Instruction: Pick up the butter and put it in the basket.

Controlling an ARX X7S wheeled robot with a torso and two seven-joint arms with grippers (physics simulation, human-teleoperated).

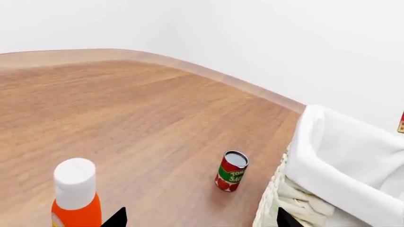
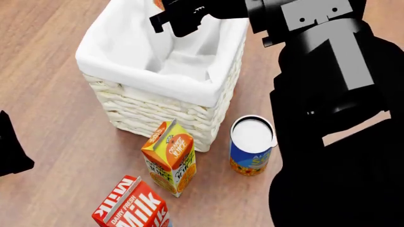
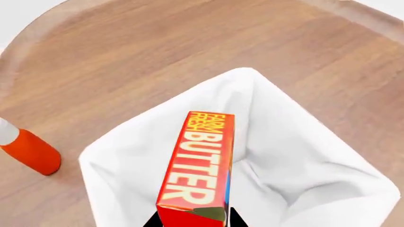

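The butter (image 3: 198,165), a red-orange box with pale yellow "BUTTER" lettering, is clamped at its near end by my right gripper (image 3: 194,221). It hangs above the open mouth of the basket (image 3: 296,156), over the white liner. In the head view the right gripper (image 2: 173,19) is over the basket's open mouth, and only an orange sliver of the butter (image 2: 158,4) shows. My left gripper (image 1: 200,222) is open and empty, low over the table beside the basket's wall (image 1: 334,165).
An orange juice carton (image 2: 170,156), a milk carton (image 2: 132,208) and a blue can with a white lid (image 2: 251,151) stand in front of the basket. A tomato sauce can (image 1: 232,171) and an orange bottle with a white cap (image 1: 75,194) stand beside it.
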